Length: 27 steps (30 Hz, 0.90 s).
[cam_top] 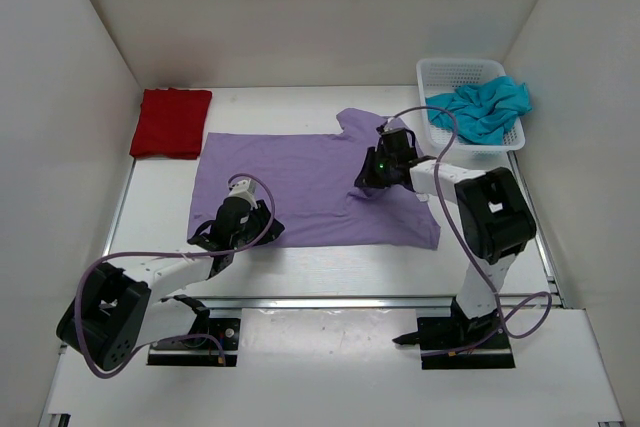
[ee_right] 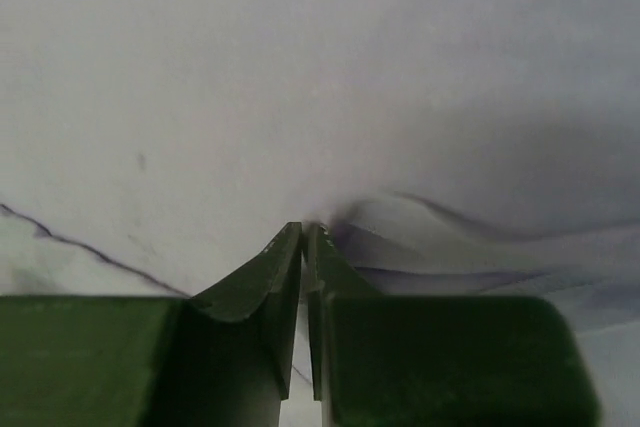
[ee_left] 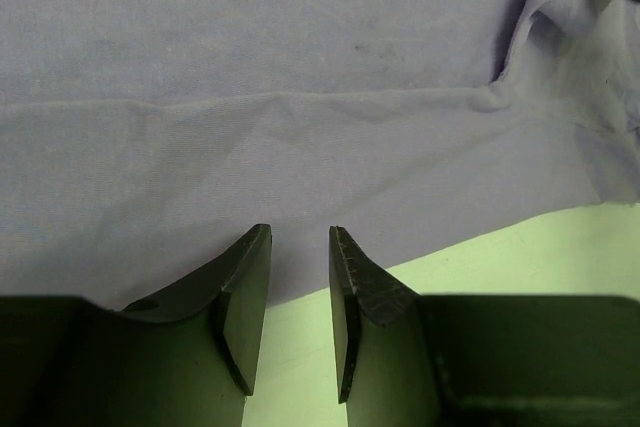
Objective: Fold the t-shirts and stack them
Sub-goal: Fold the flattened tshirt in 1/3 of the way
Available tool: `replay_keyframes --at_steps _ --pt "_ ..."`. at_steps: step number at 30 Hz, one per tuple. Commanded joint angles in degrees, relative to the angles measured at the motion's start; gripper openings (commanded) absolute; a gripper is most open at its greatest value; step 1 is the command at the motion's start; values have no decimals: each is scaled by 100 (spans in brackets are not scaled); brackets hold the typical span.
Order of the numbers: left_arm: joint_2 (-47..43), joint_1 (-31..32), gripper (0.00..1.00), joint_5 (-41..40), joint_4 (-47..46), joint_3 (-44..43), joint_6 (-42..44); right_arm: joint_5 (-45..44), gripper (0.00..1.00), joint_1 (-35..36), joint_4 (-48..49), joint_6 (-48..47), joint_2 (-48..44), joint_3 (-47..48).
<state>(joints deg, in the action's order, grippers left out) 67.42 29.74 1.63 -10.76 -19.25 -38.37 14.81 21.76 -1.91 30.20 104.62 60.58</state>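
Seen from above, a lavender t-shirt [cam_top: 310, 187] lies spread flat across the middle of a white worktop [cam_top: 330, 267], its long side running left to right, with one sleeve pointing toward the far edge and some loose wrinkles at its right end

A red t-shirt [cam_top: 172, 123], folded into a neat rectangle, sits at the far left of the worktop, just beside the lavender one and not overlapping it

A teal t-shirt [cam_top: 485, 107] is bunched in a white mesh basket [cam_top: 440, 67] at the far right corner, and part of it spills over the rim

The left hand [cam_top: 235, 232] is low over the near hem of the lavender t-shirt, toward its left end. In the left wrist view this hand [ee_left: 300, 232] is partly open: a clear gap separates its two dark fingers [ee_left: 245, 277], which straddle the cloth's edge where it meets the bare worktop, and nothing is gripped between them

The right hand [cam_top: 368, 179] is down on the right part of the same shirt, below the collar area. In the right wrist view this hand [ee_right: 303, 227] is pinched almost closed, with only a thin slit between the fingers [ee_right: 265, 272]. Lavender cloth puckers into small ridges right at the tips, so it has hold of a fold of that shirt
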Motion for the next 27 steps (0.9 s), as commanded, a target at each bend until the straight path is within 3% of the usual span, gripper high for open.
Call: replay_keyframes --at_steps 1,6,10,11,13,15,22,27 --pt "-97 -29 41 40 -14 -132 49 48 8 30 85 -57 164 463" --pt "-106 -55 41 31 56 -228 101 75 22 30 -98 -242 112 867" --pt "-106 93 41 -40 40 -343 75 -258 24 153 -134 -365 -379 527" --pt "-28 163 41 -92 57 -404 110 -311 24 197 -30 -330 -624 256" --pt "139 278 41 -40 -4 -588 102 -268 7 284 321 -216 -1021 -299" --pt "402 374 40 -57 -22 -729 145 -189 1 372 306 -189 -1223 -844" --pt "1133 349 39 206 -5 -740 181 -540 0 750 -18 -374 -1506 -1759" --pt "678 173 40 311 232 -18 76 -392 0 847 -169 -374 -1760 -2260"
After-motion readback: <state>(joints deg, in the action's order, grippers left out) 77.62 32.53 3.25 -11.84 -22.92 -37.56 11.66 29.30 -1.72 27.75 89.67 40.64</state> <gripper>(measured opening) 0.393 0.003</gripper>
